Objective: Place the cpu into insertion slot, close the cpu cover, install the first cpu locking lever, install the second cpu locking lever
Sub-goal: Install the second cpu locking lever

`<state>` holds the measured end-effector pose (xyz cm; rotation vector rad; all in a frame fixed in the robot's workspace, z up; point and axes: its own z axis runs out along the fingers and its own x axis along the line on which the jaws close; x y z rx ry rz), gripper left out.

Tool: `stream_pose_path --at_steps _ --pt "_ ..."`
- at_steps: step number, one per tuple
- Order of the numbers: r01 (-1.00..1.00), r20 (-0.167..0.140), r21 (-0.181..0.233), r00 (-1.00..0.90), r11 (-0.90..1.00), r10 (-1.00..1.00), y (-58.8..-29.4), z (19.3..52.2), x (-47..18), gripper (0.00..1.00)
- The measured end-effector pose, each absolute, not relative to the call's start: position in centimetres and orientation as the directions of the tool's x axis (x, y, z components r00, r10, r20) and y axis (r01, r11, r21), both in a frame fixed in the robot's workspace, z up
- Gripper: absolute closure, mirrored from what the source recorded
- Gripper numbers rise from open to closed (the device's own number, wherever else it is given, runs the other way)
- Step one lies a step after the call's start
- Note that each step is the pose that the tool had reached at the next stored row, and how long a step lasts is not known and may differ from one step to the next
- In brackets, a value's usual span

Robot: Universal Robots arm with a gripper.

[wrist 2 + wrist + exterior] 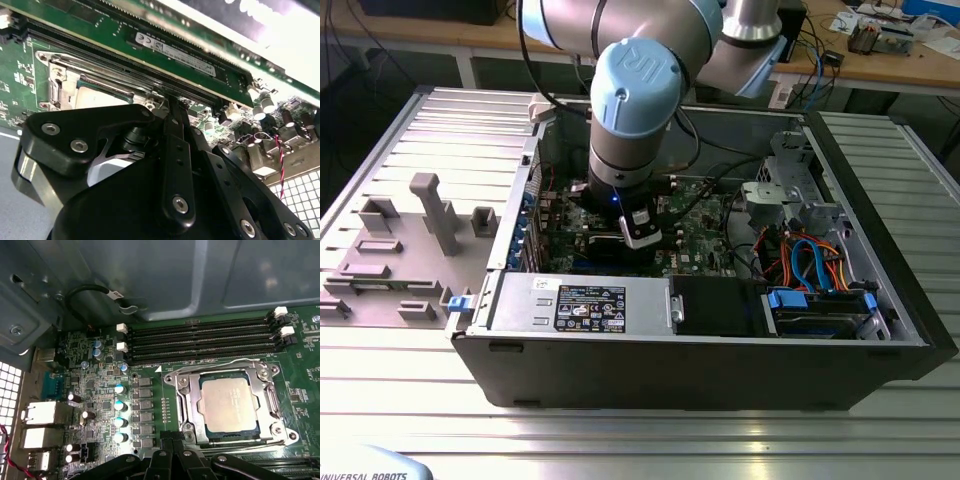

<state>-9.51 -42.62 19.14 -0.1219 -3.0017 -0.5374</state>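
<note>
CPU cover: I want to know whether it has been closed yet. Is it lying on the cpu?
Touching. In the first wrist view the cpu cover lies flat, framing the cpu and overlapping its edges.

Memory slots (pixel 200 342) beside cpu cover (pixel 227 405)

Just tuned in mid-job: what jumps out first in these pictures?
The grey-and-blue robot arm reaches down into the open black computer case in the exterior view. In the first wrist view, the dull silver square cpu sits in the insertion slot, framed by the thin silver metal cpu cover, beside four long black memory slots.
</note>
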Motion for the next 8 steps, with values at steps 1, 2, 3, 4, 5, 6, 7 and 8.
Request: stream_pose_path --at_steps 1,2,3,4,5,6,7,8 --pt "0.094 0.102 0.342 -0.993 0.935 0.063 -42.61 19.16 -9.54 0.89" --pt "0.094 0.102 0.342 -0.993 0.935 0.063 -42.61 19.19 -9.57 0.89" --pt "0.094 0.102 0.343 -0.993 0.935 0.063 -42.61 19.2 -9.61 0.89" --pt "0.094 0.102 0.343 -0.993 0.935 0.062 -42.62 19.25 -9.65 0.89" --pt "0.094 0.102 0.344 -0.993 0.934 0.062 -42.61 19.33 -9.7 0.89" --pt "0.094 0.102 0.345 -0.993 0.934 0.062 -42.61 19.39 -9.73 0.89" --pt "0.094 0.102 0.347 -0.993 0.933 0.062 -42.61 19.45 -9.79 0.89" --pt "0.094 0.102 0.348 -0.993 0.933 0.062 -42.61 19.47 -9.85 0.89"
